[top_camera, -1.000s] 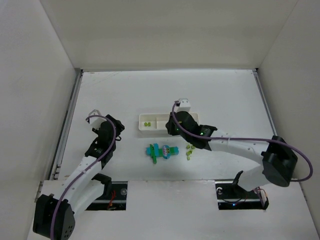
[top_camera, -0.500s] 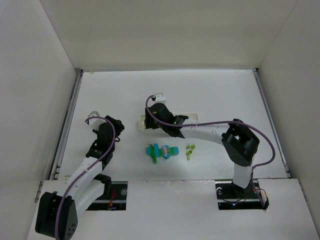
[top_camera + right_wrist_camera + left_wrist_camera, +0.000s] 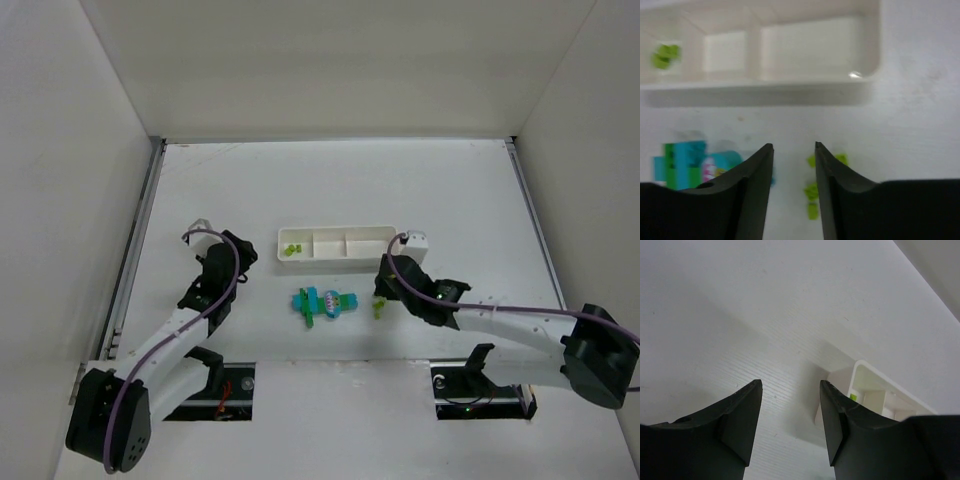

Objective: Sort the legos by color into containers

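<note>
Table [image 3: 450, 190] from above: right end effector [image 3: 794, 146], back from the tray [image 3: 340, 263], narrowly parted and empty over yellow-green bricks [image 3: 379, 308] right of centre, one likely delivered; left end effector [image 3: 790, 384] half-open, empty.

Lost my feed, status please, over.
Left fingers open, empty, near tray. Right fingers open above loose yellow-green legos. Joined cluster on table, unsorted. Nothing blocking.

Pulled right gripper [image 3: 385, 290] back off tray [image 3: 335, 259]. Hung over the middle compartment a second back, then reached out over the left one half a second back. Now sits low on the near side, just above loose yellow-green bricks [image 3: 812, 192], with jaws parted where formerly shut. Nudged left gripper [image 3: 240, 262] slightly toward tray.
</note>
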`<action>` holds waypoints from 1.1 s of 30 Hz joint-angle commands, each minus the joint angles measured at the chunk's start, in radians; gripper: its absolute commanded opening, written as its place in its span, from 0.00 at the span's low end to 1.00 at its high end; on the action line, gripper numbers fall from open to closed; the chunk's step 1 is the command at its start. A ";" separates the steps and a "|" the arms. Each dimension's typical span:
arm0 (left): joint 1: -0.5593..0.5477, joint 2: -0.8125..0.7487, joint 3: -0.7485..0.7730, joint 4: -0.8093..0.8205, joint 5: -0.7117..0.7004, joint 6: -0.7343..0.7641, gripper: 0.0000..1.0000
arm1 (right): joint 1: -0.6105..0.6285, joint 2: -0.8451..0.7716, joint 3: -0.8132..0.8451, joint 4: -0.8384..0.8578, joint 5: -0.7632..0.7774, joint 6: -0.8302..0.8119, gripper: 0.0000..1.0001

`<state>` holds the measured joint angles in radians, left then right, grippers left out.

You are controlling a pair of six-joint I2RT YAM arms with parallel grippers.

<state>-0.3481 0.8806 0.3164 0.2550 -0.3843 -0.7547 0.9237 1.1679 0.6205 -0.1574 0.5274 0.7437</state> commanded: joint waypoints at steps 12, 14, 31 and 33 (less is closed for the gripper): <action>-0.009 -0.012 0.061 0.018 0.001 0.026 0.47 | -0.029 0.142 -0.008 -0.091 0.062 0.114 0.39; -0.002 -0.017 0.061 0.012 0.005 0.026 0.47 | -0.029 0.154 -0.013 -0.080 0.060 0.120 0.37; -0.013 0.023 0.076 0.021 0.007 0.031 0.47 | -0.033 0.159 0.097 -0.148 0.126 0.049 0.16; -0.015 0.031 0.079 0.026 0.007 0.031 0.47 | -0.032 0.148 0.160 -0.156 0.126 0.010 0.16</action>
<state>-0.3546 0.9096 0.3504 0.2558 -0.3740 -0.7368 0.8909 1.3586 0.6682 -0.3016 0.5919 0.7975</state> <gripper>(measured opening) 0.468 0.242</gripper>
